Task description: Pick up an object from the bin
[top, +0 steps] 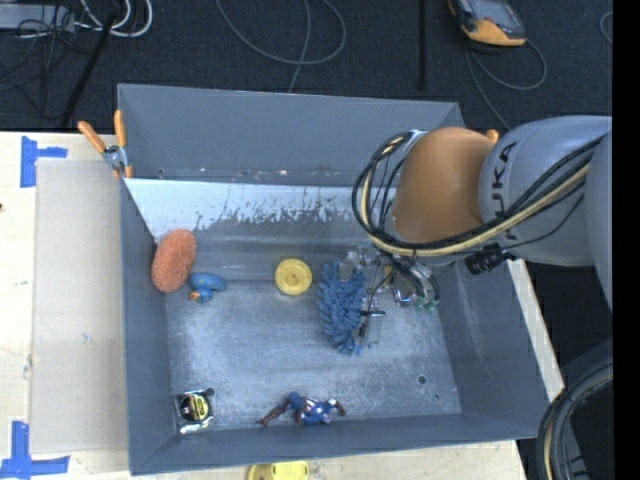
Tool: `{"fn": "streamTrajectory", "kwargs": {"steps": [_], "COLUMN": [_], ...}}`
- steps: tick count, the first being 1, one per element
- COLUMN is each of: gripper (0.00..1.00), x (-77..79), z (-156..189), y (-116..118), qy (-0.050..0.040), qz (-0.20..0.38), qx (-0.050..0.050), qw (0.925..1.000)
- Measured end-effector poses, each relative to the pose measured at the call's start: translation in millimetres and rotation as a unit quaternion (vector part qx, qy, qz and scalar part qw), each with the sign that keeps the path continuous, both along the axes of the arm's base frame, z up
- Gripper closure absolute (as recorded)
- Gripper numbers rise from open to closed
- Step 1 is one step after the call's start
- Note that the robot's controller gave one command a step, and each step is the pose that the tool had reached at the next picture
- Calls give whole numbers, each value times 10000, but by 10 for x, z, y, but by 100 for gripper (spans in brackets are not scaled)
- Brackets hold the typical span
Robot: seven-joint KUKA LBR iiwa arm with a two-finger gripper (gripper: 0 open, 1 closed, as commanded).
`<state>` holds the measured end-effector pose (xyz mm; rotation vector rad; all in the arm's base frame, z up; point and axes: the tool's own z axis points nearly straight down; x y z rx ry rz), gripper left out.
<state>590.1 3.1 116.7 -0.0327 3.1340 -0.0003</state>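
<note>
Camera view, from above: found the gripper [372, 314] low at the right edge of the blue shaggy duster [338, 308], touching or almost touching its fringe; could not settle which. Could not make out an open or closed state either, nor any grip on the duster. Noted the orange wrist cover [445, 183] and looped cables [372, 193] bulking above and to the right of the duster. Saw the duster lying flat on the grey bin [260, 353] floor, strands spread loosely toward the near wall. Spotted a yellow round disc [293, 276] just left of the duster, near but apart. Farther left of the duster, noted a small blue toy [206, 286] and, just beside that, an orange oval scrubber [173, 260] against the left wall. Well below and left of the duster, in the near left corner, picked out a black-and-yellow tape measure [194, 406]. Below the duster and slightly left, along the near wall, saw a small blue-and-white figure [305, 409] lying on its side, well apart from the duster.
</note>
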Motion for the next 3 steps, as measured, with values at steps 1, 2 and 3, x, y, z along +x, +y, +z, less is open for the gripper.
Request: {"fn": "streamTrajectory", "kwargs": {"steps": [1,2,3], "gripper": [100,100,100], "x": [-154,-154,-499], "z": [-388,-388,916], "y": [-128,-128,-58], "qy": [5,5,34], "qz": [-941,-940,-880], "qx": [15,14,7], "qw": [9956,9956,9961]}}
